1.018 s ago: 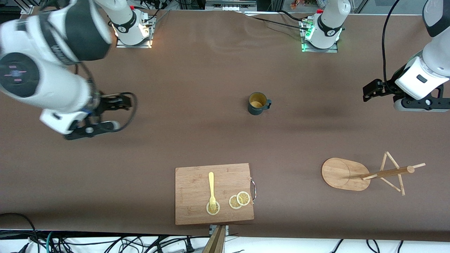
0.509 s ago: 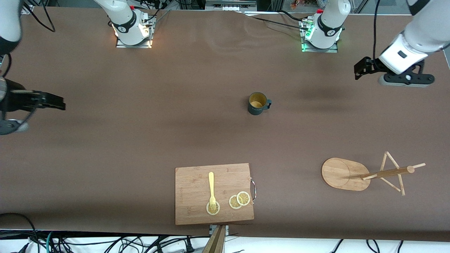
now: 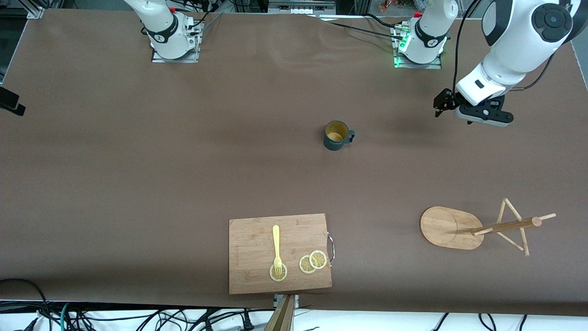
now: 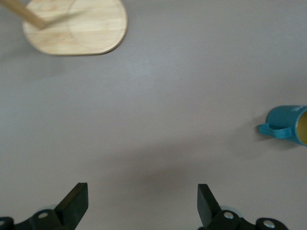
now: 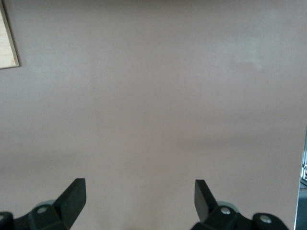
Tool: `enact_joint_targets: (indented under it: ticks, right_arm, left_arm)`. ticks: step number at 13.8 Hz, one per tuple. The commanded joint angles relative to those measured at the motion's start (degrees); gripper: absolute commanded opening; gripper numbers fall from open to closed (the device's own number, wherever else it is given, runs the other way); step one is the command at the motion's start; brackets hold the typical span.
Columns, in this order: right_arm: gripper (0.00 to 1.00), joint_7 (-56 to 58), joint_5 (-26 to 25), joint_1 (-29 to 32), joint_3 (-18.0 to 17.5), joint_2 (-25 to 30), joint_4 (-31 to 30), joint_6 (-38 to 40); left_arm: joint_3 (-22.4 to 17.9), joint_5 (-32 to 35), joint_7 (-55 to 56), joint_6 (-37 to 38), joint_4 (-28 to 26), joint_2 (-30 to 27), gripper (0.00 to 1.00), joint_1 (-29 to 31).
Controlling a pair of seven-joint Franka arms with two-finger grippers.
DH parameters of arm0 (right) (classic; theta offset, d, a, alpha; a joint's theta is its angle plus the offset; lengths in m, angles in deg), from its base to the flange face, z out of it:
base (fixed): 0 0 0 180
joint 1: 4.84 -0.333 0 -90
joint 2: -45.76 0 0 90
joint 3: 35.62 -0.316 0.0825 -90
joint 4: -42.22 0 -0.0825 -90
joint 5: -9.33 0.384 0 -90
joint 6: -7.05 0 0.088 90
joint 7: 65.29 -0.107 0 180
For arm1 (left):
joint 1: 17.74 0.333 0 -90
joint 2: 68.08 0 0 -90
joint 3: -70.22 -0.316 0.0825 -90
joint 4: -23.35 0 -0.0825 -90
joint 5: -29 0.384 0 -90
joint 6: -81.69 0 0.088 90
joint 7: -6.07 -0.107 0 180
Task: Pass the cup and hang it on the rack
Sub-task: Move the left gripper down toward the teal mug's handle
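Note:
The dark teal cup (image 3: 337, 135) stands upright on the brown table, its handle toward the left arm's end; it also shows in the left wrist view (image 4: 288, 125). The bamboo rack (image 3: 459, 226) stands nearer the front camera, toward the left arm's end; its oval base shows in the left wrist view (image 4: 76, 26). My left gripper (image 3: 441, 104) is open and empty in the air over bare table between the cup and the left arm's end, and shows in its wrist view (image 4: 143, 201). My right gripper (image 5: 139, 199) is open and empty over bare table; only a dark tip (image 3: 11, 103) shows in the front view.
A rectangular wooden cutting board (image 3: 280, 253) with a yellow fork (image 3: 276, 246) and lemon slices (image 3: 313, 261) lies near the table's front edge. A corner of the board shows in the right wrist view (image 5: 7, 43). The arm bases (image 3: 420, 41) stand along the table's back edge.
The right arm has swung out toward its end of the table, almost leaving the front view. The left gripper has moved inward toward the cup. The cup and rack have not moved.

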State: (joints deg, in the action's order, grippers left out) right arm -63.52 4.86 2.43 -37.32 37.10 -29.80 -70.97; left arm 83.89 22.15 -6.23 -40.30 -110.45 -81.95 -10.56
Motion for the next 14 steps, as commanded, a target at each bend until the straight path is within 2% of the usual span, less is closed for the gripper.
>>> enact_joint_targets:
  ticks: [1, 5, 9, 14]
  right_arm:
    - [1.00, 0.50, -0.89, 0.64, -0.50, 6.89, -10.75, -2.48]
    - [1.00, 5.69, -0.10, 0.81, -0.50, 7.00, -10.95, -1.62]
    - [1.00, 0.88, 2.36, 0.73, -0.67, 6.91, -12.09, -1.00]
    - [1.00, 3.14, 2.45, 0.73, -0.14, 5.59, -11.21, -1.08]
  left_arm:
    - [1.09, -6.84, -14.36, -5.70, -2.86, 1.55, 1.00, 2.83]
    - [1.09, -18.34, -38.35, -10.89, -4.44, 6.74, 1.00, 5.47]
    - [1.09, -31.97, -61.38, -11.61, -4.62, 12.36, 1.00, 8.02]
    - [1.01, -47.70, -86.60, -11.61, -5.68, 18.86, 1.00, 8.37]
